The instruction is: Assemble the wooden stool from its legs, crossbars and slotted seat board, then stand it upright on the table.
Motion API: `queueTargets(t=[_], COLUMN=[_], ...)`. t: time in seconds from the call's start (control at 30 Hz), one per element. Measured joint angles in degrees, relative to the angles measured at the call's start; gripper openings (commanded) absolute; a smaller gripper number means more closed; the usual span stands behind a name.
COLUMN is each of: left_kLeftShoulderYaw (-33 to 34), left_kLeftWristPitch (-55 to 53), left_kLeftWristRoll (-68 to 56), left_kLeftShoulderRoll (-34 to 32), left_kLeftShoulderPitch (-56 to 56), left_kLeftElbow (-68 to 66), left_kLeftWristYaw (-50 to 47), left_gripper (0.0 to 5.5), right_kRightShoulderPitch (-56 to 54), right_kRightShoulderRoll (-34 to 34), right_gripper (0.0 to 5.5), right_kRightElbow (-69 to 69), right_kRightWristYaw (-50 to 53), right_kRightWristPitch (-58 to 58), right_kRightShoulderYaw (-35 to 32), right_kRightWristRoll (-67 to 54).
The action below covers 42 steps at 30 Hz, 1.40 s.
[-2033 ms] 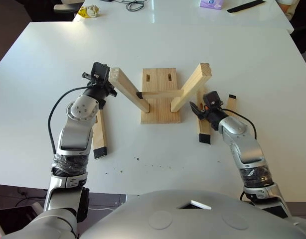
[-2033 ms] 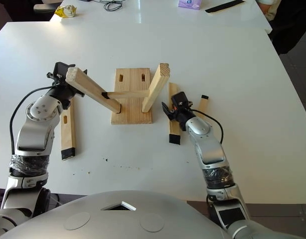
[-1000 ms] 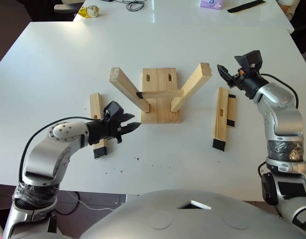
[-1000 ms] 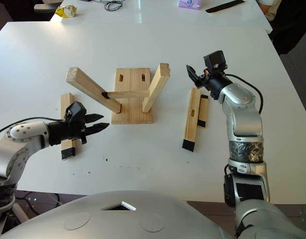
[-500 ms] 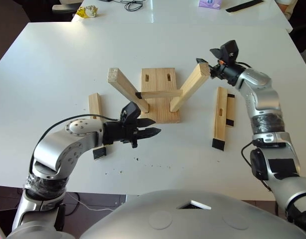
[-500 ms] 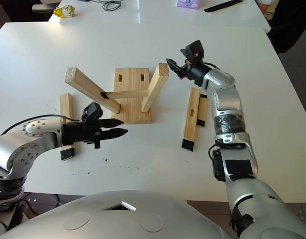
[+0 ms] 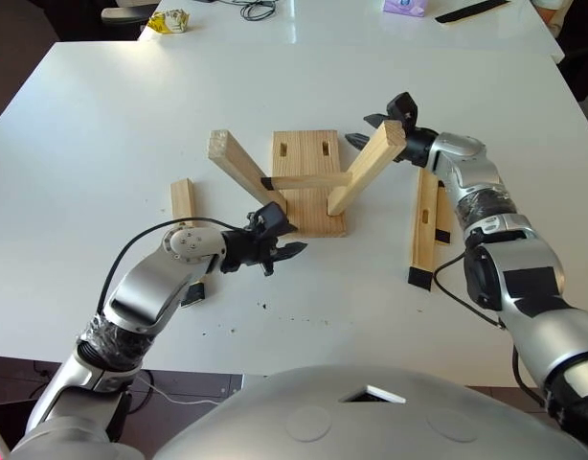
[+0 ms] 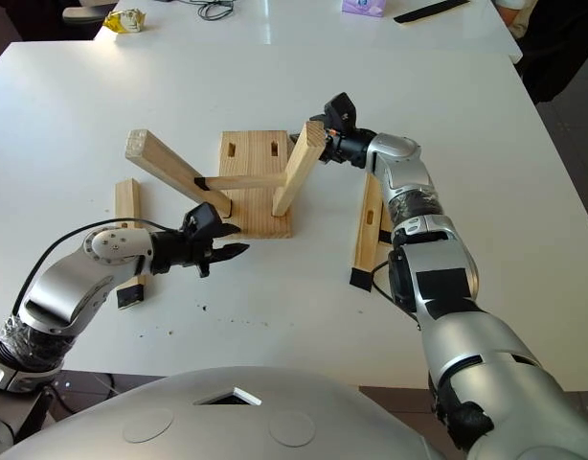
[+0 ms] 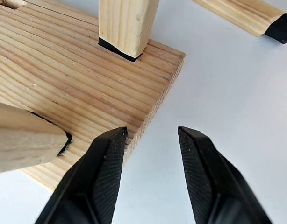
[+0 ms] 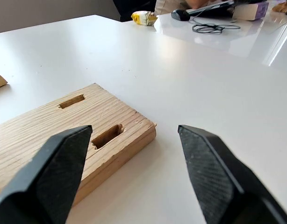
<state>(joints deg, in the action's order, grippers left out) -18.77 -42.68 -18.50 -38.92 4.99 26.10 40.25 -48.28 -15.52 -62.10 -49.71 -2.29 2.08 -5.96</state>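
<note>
Lying flat on the table (image 7: 131, 115): seat board (image 7: 306, 161), two splayed legs (image 7: 238, 168) slotted in, crossbar (image 7: 308, 180) between. Stiff, probably light timber; joints likely loose, so grip the board's edge or low on a leg. Left gripper (image 7: 296, 239): fingers spread, low at the board's near corner. Right gripper (image 7: 369, 131): fingers spread, low by the board's far right corner, arm extended.
</note>
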Motion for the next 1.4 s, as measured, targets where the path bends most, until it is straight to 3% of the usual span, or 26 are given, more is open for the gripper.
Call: queueTargets(t=[0.3, 0.57, 0.7, 1.0, 1.1, 1.2, 1.4], left_kLeftShoulderYaw=[-1.06, -0.50, 1.82, 8.54, 9.92, 9.96, 5.02], left_kLeftWristPitch=[9.12, 18.62, 17.88, 3.21, -0.48, -2.23, -0.36], left_kLeftWristRoll=[3.92, 8.26, 9.01, -12.46, -14.56, -14.83, -9.76], left_kLeftShoulderRoll=[-8.13, -15.85, -15.25, -13.67, -11.84, -8.01, -2.85], left_kLeftShoulderPitch=[0.76, -1.05, 1.91, 3.51, 3.60, 3.92, 2.24], left_kLeftElbow=[-3.26, -10.68, -15.32, -2.96, -2.10, -1.39, 1.46], left_kLeftWristYaw=[8.69, 16.37, 16.46, 27.36, 24.48, 19.51, 11.67], left_gripper=[2.03, 2.03, 2.03, 2.03, 2.03, 1.58, 1.47], right_kRightShoulderPitch=[-2.46, -3.24, -2.69, 0.44, 0.60, 1.50, 4.56], right_kRightShoulderRoll=[-1.10, -3.91, -3.52, -2.61, -2.87, -3.39, -4.74], right_gripper=[3.42, 3.42, 3.42, 3.42, 3.42, 3.44, 3.44], right_kRightElbow=[-8.14, -7.33, -4.56, -2.73, -0.92, 1.22, 5.36], right_kRightWristYaw=[3.43, 3.33, 0.56, 1.48, 1.53, 1.54, 1.46], right_kRightWristPitch=[-4.87, -6.42, -6.40, -6.39, -6.37, -6.19, -4.41], right_kRightShoulderYaw=[-1.76, -4.16, -4.75, -6.01, -6.75, -7.09, -7.32], right_kRightWristRoll=[2.05, 1.89, 1.29, 1.22, 0.80, -0.15, -0.85])
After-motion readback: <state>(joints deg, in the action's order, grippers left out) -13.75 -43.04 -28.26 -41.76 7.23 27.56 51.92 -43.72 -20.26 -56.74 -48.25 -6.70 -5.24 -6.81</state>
